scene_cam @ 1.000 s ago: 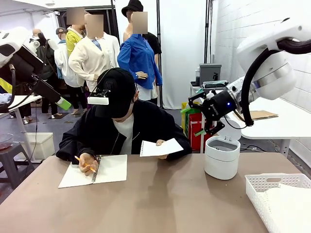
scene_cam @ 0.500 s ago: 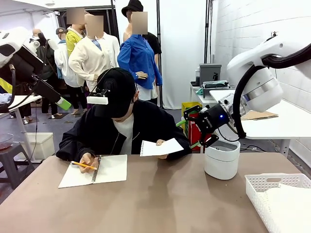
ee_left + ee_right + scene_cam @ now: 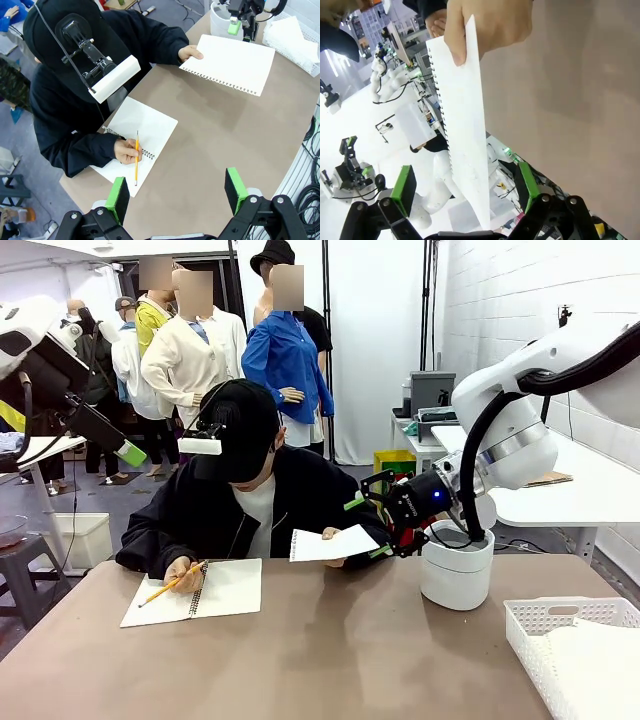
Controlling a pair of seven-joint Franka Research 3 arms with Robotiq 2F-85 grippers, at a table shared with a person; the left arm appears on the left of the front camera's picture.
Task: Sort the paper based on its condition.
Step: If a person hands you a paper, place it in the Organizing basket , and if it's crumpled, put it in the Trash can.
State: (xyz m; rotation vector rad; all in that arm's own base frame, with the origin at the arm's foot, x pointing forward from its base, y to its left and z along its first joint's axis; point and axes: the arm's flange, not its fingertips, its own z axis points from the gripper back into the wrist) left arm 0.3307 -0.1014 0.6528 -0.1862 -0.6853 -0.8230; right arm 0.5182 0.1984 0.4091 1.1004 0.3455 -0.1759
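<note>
Fingers (image 3: pixel 402 190) of the right gripper (image 3: pixel 372 527) stand spread wide, one on either side of the paper (image 3: pixel 330 543) at its near edge, not closed on it. The person's hand (image 3: pixel 328 536) holds the sheet up over the table's far side. The left gripper (image 3: pixel 177 192) hangs high above the table, jaws apart and empty. By the look of it the handover is only about to happen: grasping the sheet, judging its condition and placing it are all left. At the right, the basket (image 3: pixel 530 625) holds white sheets (image 3: pixel 600 655), seemingly rumpled, so some sorting looks done. Beside the right gripper, the round bin (image 3: pixel 455 585) shows part of its inside.
</note>
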